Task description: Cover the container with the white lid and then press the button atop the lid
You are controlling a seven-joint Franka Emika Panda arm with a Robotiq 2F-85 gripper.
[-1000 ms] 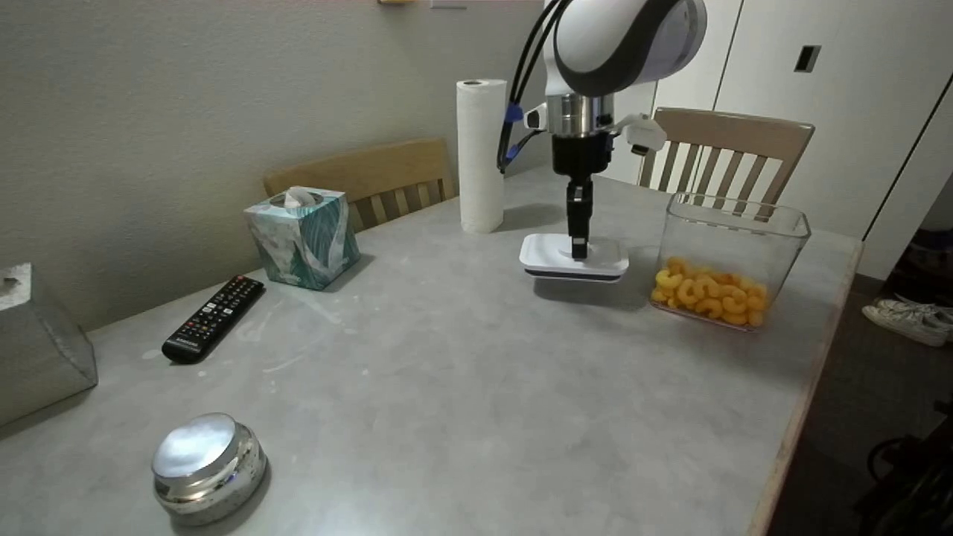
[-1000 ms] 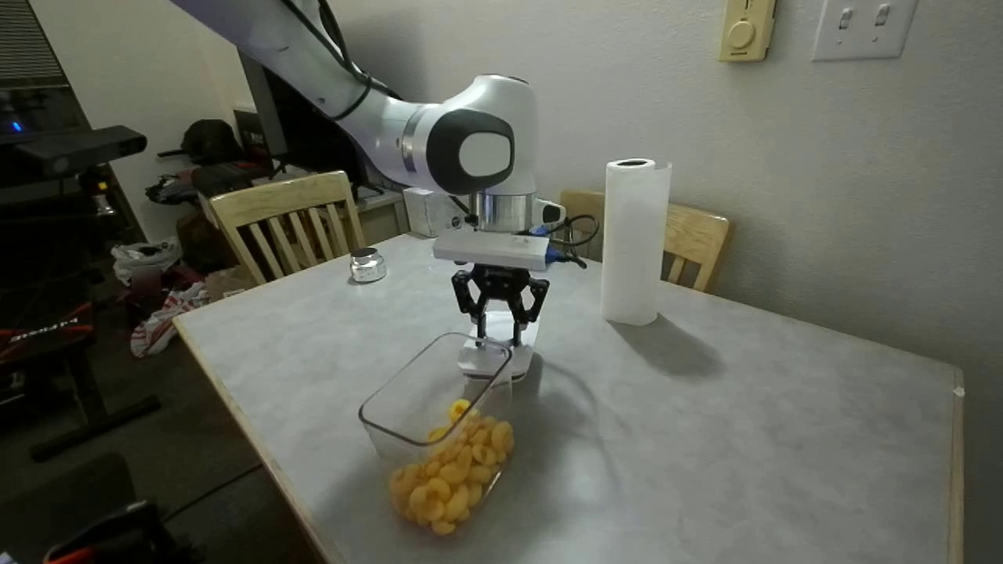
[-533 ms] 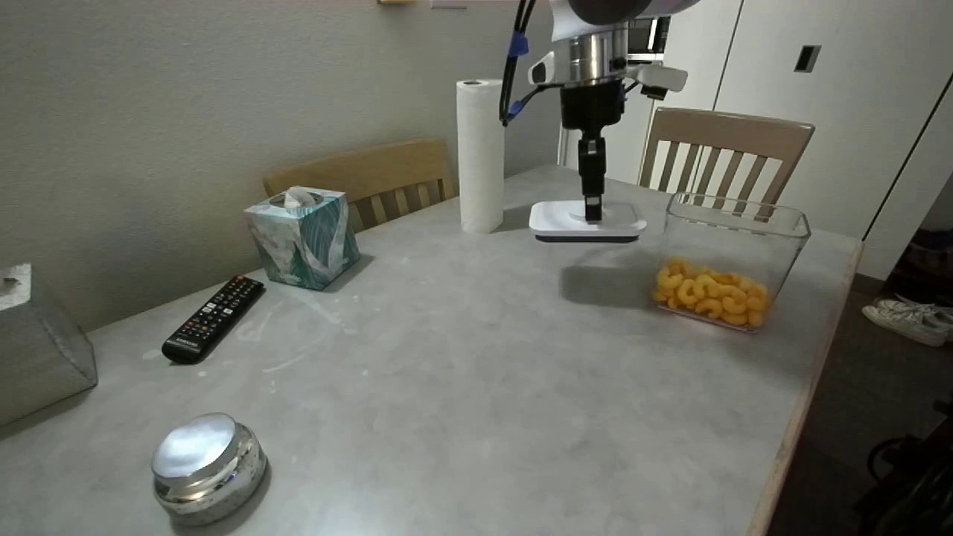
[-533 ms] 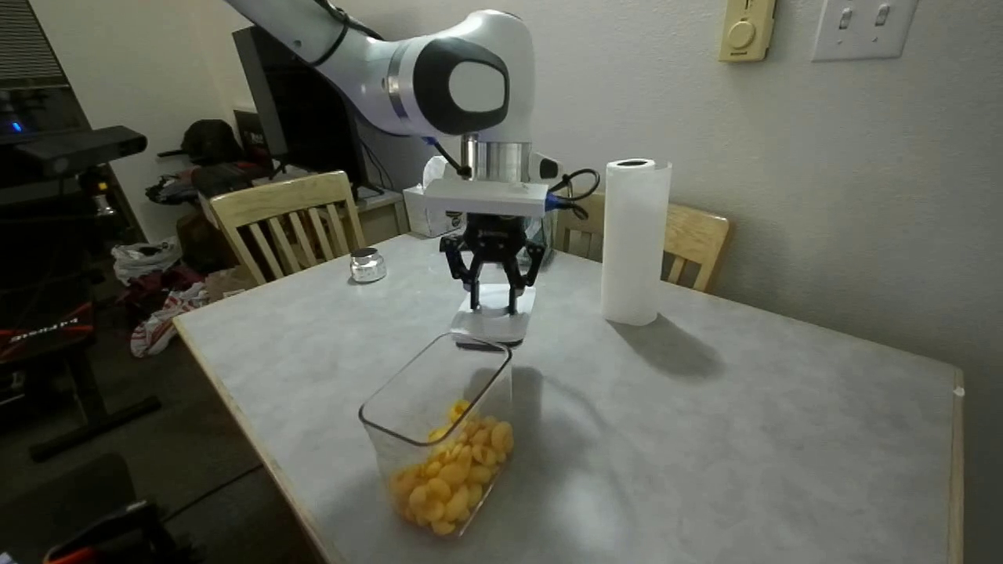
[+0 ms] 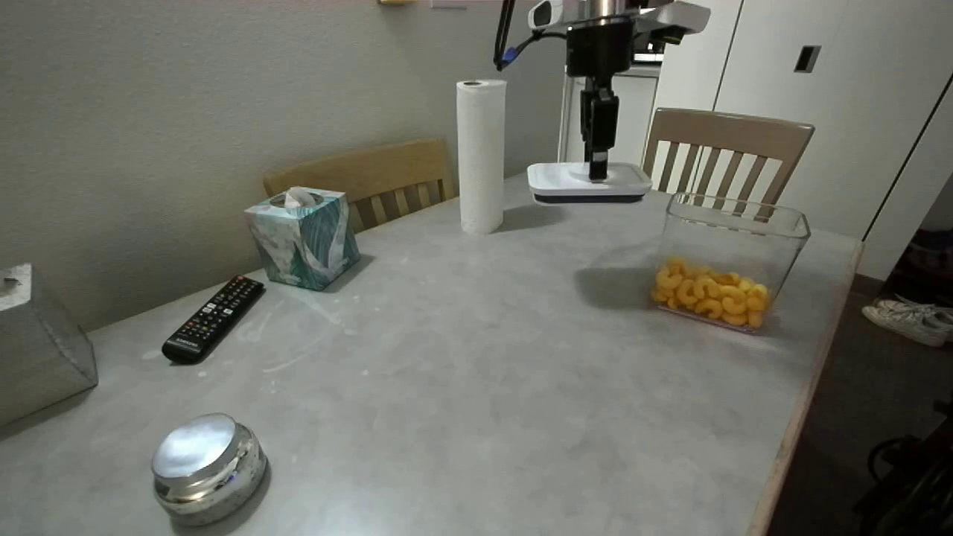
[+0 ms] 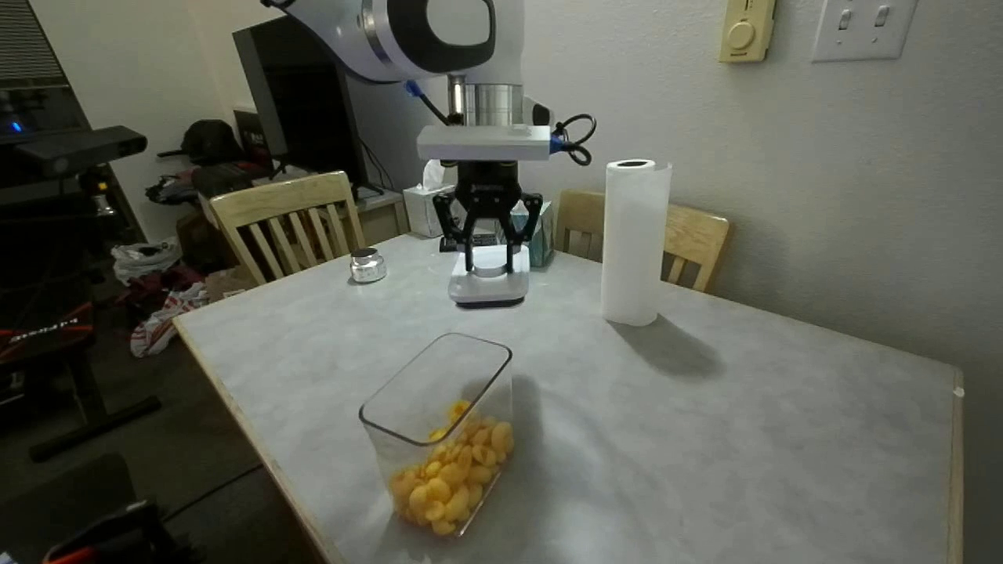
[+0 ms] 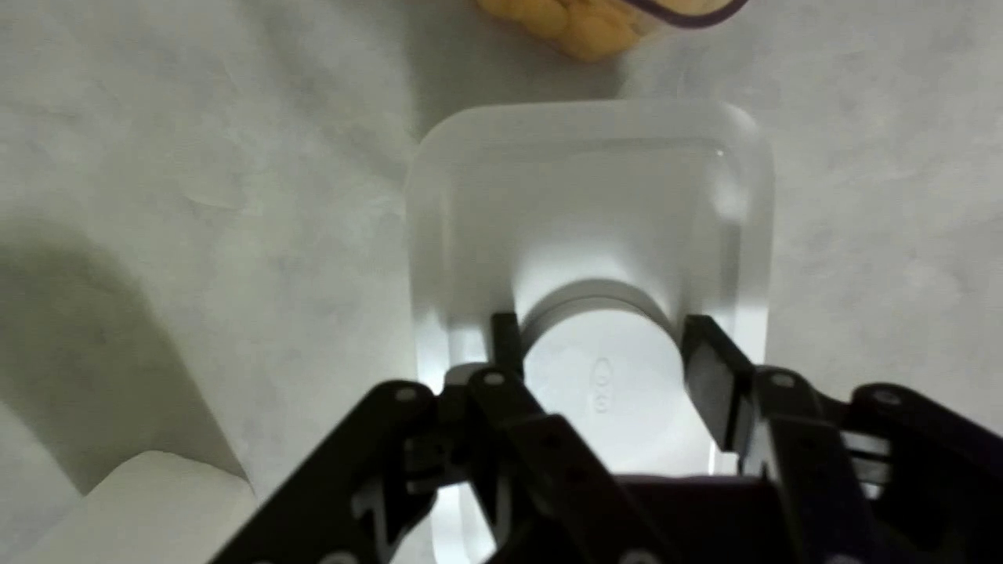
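A gray table (image 5: 447, 387) beside a plain wall (image 5: 186, 134) and wooden chairs (image 5: 733, 125) carries a paper-towel roll (image 5: 481, 158) and silvery jar (image 5: 208, 469). Partly spread fingers (image 7: 709, 384) hold the white lid (image 5: 588, 190) aloft by its button (image 7: 603, 376); the container (image 5: 730, 249) of yellow snacks (image 5: 711, 292) stands near the table's edge.

In an exterior view, open desk (image 6: 744, 439) extends right of the container (image 6: 407, 453); obstacle: the upright paper roll (image 6: 633, 243), right of the hand (image 6: 490, 263).

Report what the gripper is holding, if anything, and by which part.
The gripper holds the white lid, pinched on opposite sides of the round raised button on its top.
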